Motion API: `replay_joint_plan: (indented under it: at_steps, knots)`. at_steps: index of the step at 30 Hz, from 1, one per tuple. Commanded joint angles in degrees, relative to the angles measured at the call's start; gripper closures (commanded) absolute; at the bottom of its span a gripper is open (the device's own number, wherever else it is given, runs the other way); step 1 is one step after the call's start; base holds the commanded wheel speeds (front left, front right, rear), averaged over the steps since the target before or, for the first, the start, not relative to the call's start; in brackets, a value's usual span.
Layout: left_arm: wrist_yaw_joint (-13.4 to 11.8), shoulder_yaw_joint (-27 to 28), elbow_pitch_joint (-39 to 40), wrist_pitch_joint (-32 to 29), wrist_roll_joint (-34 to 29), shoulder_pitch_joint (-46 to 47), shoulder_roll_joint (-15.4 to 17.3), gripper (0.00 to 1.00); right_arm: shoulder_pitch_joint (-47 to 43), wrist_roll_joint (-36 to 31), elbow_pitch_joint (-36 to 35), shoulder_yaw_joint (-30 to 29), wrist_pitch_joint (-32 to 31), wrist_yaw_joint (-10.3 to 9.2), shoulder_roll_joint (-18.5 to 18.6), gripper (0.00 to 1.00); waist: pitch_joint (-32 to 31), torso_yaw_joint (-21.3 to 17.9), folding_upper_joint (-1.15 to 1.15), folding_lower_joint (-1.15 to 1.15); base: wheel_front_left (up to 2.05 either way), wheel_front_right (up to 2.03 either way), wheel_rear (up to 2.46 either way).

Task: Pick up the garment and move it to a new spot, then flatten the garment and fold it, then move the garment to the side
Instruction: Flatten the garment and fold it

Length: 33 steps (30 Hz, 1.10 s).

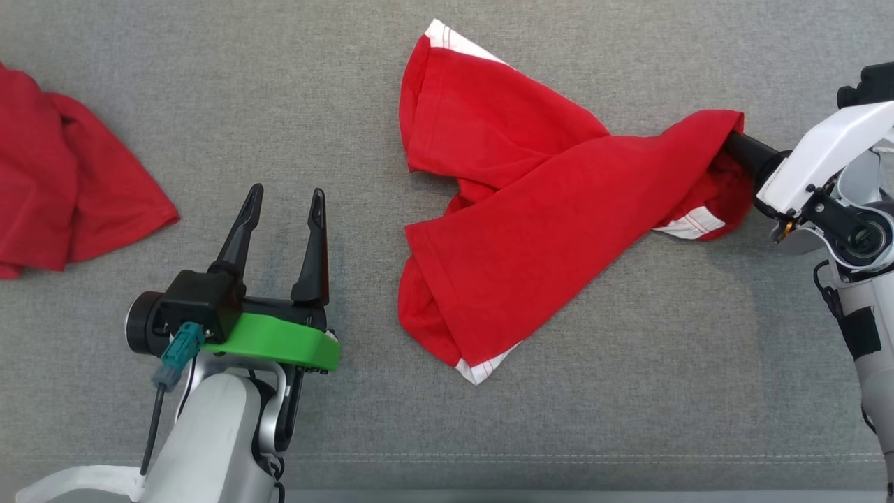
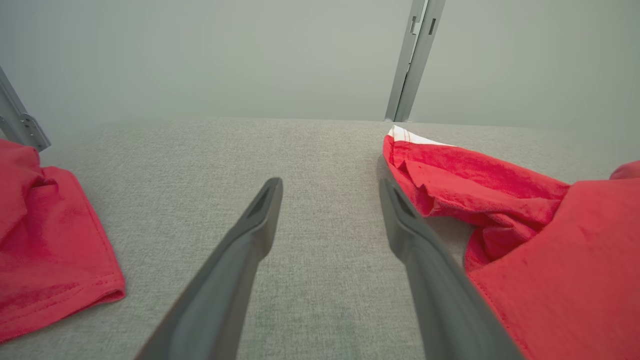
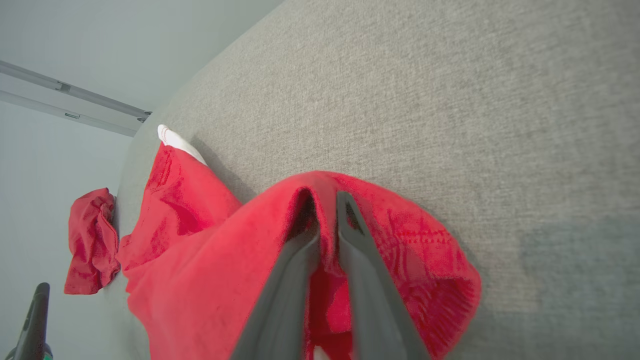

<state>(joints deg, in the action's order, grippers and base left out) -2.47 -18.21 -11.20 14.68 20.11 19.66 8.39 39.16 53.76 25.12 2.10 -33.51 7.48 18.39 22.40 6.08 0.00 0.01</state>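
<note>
Right claw [image 3: 326, 200]: jaws all but closed, pinching a fold of the red garment [image 1: 531, 209]. In the right wrist view the fabric bunches between the two fingers [image 3: 295, 280] and drapes over their tips. In the head view the garment's right end wraps the dark fingers, so the tips are hidden there. The white forearm comes in from the right edge.

The garment is crumpled on the grey desk [image 1: 628, 419], centre to right. From the pinched end it spreads left in two lobes, one toward the far edge and one toward the near edge, with a gap between them. White trim shows at the far corner [image 1: 447, 35], the near corner [image 1: 482, 370] and just under the pinched end [image 1: 688, 225]. Can't tell whether the pinched end is off the desk.

Left claw [image 1: 288, 192]: jaws wide apart, nothing in them, over bare desk left of the garment. In the left wrist view its right finger [image 2: 400, 220] is near the garment's edge but apart from it.

A second red cloth [image 1: 63, 188] is bunched at the desk's left edge, well apart from the garment. A metal post [image 2: 415, 60] stands beyond the far edge of the desk.
</note>
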Motion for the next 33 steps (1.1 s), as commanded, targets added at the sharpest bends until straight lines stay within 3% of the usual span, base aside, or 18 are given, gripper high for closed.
replay_joint_plan:
  at_steps: [1,7,12,21,27,33]
  knots:
    - [0.33,0.14,-0.08,0.17,-0.32,1.02,0.06,0.0,0.83,-0.4,0.38,0.22,0.76,0.02,0.74,0.0,0.34,0.48,0.0,-0.01,0.0,0.0,0.0]
    - [0.45,0.26,-0.96,0.48,-0.72,1.2,-0.29,0.0,-0.35,-0.51,1.64,4.93,13.98,0.02,3.29,0.0,-0.37,0.18,0.0,-0.01,0.0,0.0,0.0]
    - [0.04,1.02,-1.05,0.51,-0.89,-0.37,0.45,0.0,-5.84,3.54,-1.16,7.99,22.88,0.02,4.87,0.0,-2.04,-1.77,0.0,-0.01,0.0,0.0,0.0]
    - [-0.16,1.33,-1.3,0.55,-0.9,-2.95,1.74,0.0,-16.54,7.88,-6.31,11.09,28.46,0.02,7.76,0.0,-6.24,-4.61,0.0,-0.01,0.0,0.0,0.0]
    - [-1.55,2.7,0.16,0.53,-0.17,-5.43,2.69,0.0,-22.82,3.89,-12.23,11.28,39.66,0.02,7.48,0.0,-9.15,-5.85,0.0,-0.01,0.0,0.0,0.0]
    - [-2.66,3.36,2.49,0.52,-0.18,-7.97,3.28,0.0,-25.95,-6.67,-15.63,8.28,47.36,0.02,4.34,0.0,-11.74,-6.12,0.0,-0.01,0.0,0.0,0.0]
